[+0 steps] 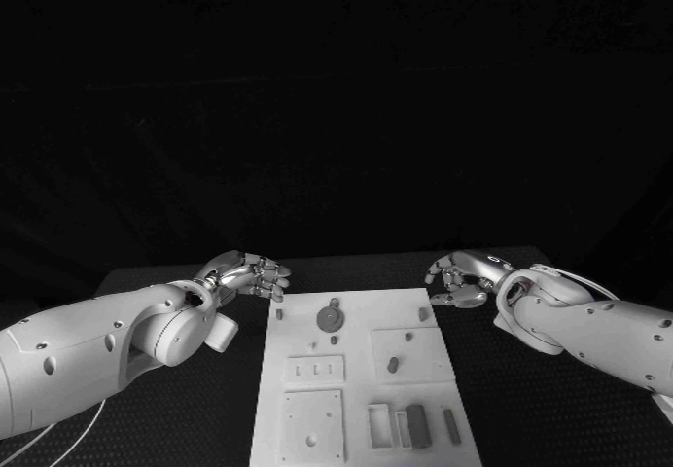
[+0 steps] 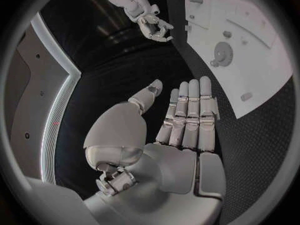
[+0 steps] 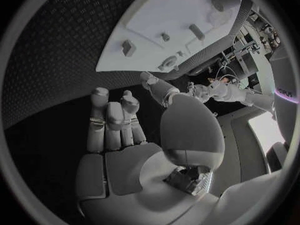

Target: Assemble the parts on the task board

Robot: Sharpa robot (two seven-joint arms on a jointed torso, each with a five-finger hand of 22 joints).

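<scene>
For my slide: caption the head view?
Both hands, left hand and right hand, hover empty beside the task board.

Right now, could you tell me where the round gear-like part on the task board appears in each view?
Head view: round gear-like part at the task board's far end, centre.
Left wrist view: on the board, beyond the left hand's fingertips.
Right wrist view: at the board's edge.
Shared landmark: the white board.

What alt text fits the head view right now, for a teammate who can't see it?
A white task board lies mid-table with small parts on it. The left hand and right hand hover beside its far corners, both holding nothing.
</scene>
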